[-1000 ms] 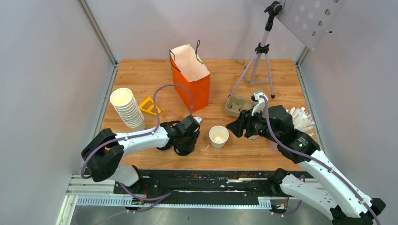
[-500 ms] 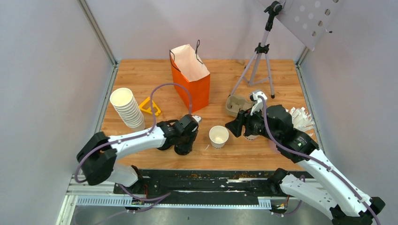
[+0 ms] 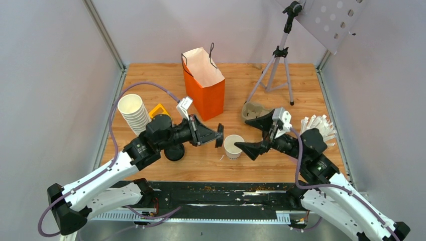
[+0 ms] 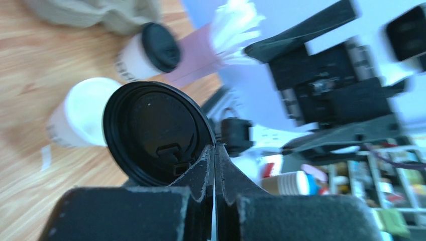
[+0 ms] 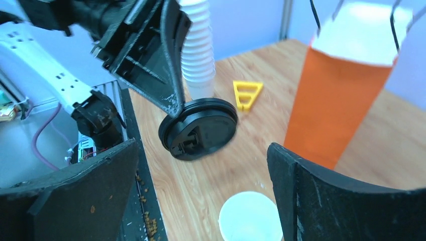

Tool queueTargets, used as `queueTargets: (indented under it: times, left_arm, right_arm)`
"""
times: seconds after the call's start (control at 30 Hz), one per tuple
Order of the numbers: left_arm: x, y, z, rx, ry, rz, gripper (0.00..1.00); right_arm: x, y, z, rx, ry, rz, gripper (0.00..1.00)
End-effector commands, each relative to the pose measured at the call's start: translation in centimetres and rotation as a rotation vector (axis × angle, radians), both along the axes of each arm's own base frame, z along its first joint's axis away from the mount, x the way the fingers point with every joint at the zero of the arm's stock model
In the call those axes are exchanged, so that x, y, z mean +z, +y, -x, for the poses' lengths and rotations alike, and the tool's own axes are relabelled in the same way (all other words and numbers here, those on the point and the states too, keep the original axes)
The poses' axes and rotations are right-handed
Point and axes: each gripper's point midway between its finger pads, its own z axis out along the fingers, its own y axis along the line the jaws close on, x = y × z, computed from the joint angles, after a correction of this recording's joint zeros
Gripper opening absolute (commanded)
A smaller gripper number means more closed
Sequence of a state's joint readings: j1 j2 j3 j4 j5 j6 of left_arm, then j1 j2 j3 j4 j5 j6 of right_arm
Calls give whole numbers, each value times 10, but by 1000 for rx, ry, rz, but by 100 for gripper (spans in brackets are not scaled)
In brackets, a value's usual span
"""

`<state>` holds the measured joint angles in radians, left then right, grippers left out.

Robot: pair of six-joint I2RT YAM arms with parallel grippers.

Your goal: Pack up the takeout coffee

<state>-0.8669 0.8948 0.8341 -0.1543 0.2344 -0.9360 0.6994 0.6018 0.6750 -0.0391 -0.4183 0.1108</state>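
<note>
My left gripper (image 3: 216, 135) is shut on the rim of a loose black lid (image 3: 220, 135) and holds it on edge just left of an open white paper cup (image 3: 233, 145). The left wrist view shows the lid (image 4: 158, 133) pinched between the fingers, with the open cup (image 4: 80, 118) behind it. One takeout coffee (image 4: 150, 50), white with a black lid, stands further back; in the top view my right arm hides it. My right gripper (image 3: 254, 134) is open wide and empty, just right of the open cup (image 5: 250, 221). The orange paper bag (image 3: 203, 83) stands open behind.
A tall stack of lidless cups (image 3: 135, 115) and a yellow triangle (image 3: 160, 111) are at the left. Loose black lids (image 3: 174, 152) lie under my left arm. A cardboard tray (image 3: 251, 110), a tripod (image 3: 275, 65) and white packets (image 3: 319, 128) are at the right.
My left gripper has risen from the loose lids with one lid pinched and carried it right, up to the open cup. My right gripper has turned towards the cup, jaws spread wide.
</note>
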Motion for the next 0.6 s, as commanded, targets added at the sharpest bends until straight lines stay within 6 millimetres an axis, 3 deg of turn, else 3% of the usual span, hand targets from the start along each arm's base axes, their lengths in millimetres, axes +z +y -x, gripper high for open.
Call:
queueTargets:
  times: [0.0, 0.1, 0.57]
  left_arm:
    - [77, -12, 22, -122, -17, 377, 0]
    - [98, -15, 32, -195, -16, 487, 0]
    - [113, -22, 43, -287, -50, 499, 0]
  right_arm:
    - [50, 6, 32, 159, -316, -143, 100]
    - [50, 11, 36, 196, -329, -149, 100]
    - [36, 15, 15, 123, -310, -80, 99]
